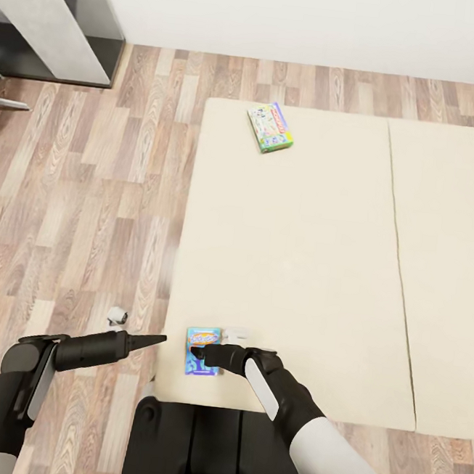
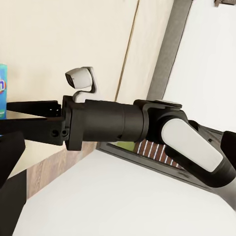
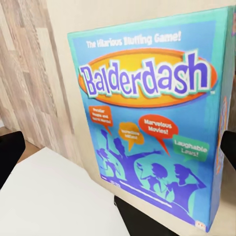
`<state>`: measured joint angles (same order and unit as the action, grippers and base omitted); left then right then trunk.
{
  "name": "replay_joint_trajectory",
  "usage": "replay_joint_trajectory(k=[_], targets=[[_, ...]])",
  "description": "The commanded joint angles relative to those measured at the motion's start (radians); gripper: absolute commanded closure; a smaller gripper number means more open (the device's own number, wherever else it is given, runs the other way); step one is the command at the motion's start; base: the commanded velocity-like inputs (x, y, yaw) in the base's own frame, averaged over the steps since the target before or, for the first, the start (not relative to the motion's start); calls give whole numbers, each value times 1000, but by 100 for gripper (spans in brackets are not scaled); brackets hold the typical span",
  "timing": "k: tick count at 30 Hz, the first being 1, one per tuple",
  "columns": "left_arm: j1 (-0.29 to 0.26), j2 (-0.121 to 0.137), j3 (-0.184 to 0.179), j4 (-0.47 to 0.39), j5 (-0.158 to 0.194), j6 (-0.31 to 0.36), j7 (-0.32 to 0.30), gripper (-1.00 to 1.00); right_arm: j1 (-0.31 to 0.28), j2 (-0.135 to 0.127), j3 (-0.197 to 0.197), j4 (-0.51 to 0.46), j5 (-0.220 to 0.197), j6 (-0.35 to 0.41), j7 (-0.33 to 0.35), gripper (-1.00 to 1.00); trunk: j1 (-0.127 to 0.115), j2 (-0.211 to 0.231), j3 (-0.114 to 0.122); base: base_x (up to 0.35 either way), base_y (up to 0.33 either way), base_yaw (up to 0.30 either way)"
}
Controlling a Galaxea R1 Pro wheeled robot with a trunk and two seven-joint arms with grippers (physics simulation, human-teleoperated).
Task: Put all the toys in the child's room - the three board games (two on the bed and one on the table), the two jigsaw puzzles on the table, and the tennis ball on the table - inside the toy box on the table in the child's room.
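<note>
From the head camera, a wood-plank floor (image 1: 87, 199) runs under a white wall, and the beige mattress of the bed (image 1: 300, 258) fills the middle and right. The green-edged Monopoly box (image 1: 270, 126) lies flat near the mattress's far edge. The small blue Balderdash box (image 1: 202, 350) lies flat at the near edge, well apart from it. The right gripper (image 1: 206, 356) reaches over that blue box; whether its jaws are wide or touching the box cannot be told. The left gripper (image 1: 154, 341) points toward the bed over the floor, its fingers drawn together to a narrow tip

In the left wrist view, the right arm (image 2: 128, 123) crosses the frame, with a sliver of the blue box at the edge (image 2: 2, 91)

In the right wrist view, the Balderdash box (image 3: 152, 113) sits on the beige mattress, close before the camera, with dark fingertips (image 3: 10, 152) at either side of it
</note>
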<state>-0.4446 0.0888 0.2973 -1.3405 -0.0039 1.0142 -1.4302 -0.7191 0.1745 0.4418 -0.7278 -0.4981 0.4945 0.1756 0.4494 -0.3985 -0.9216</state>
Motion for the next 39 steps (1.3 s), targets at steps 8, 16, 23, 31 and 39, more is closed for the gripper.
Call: replay_joint_trajectory(k=[8, 16, 23, 31, 39], targets=[[0, 0, 0, 0, -1, 10, -4, -100, 0, 0, 0, -1, -2, 4, 1, -100, 1, -1, -1, 0, 18, 25], [0, 0, 0, 0, -1, 10, -4, -100, 0, 0, 0, -1, -2, 4, 0, -100, 1, -1, -1, 0, 1, 1], [0, 0, 0, 0, -1, 10, -4, -100, 0, 0, 0, -1, -2, -1, 0, -100, 1, -1, -1, 0, 0, 0], [0, 0, 0, 0, -1, 10, -4, -100, 1, 0, 0, 1, -2, -12, 1, -100, 1, -1, -1, 0, 50, 0], [0, 0, 0, 0, -1, 10, -4, -100, 1, 0, 0, 1, -2, -13, 0, -100, 1, -1, -1, 0, 28, 0]])
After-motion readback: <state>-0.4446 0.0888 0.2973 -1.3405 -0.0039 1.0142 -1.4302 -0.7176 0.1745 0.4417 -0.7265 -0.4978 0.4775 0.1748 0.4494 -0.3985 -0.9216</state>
